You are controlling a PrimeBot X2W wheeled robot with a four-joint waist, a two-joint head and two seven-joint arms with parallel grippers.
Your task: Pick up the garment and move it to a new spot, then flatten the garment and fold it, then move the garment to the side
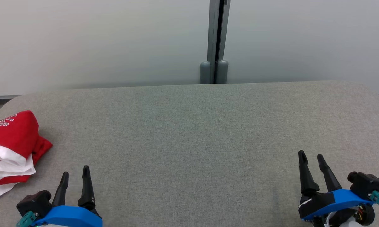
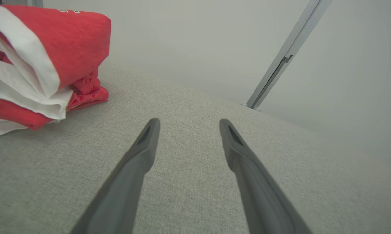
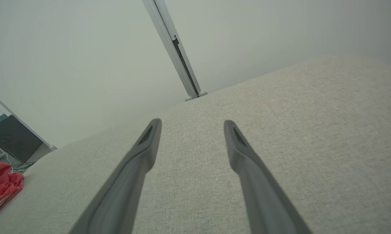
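Note:
A red and white garment lies folded in a thick bundle at the far left edge of the grey fabric table. The left wrist view has the garment at its upper left, and the right wrist view catches the garment at its lower left. My left gripper hovers open at the lower left, just right of the bundle and apart from it. At the lower right my right gripper is open too, far from the garment. Nothing is between either pair of fingers.
A pale wall with a grey vertical post stands right behind the table's far edge. The table's corners are rounded. Dark equipment and cables sit beyond the table's left end.

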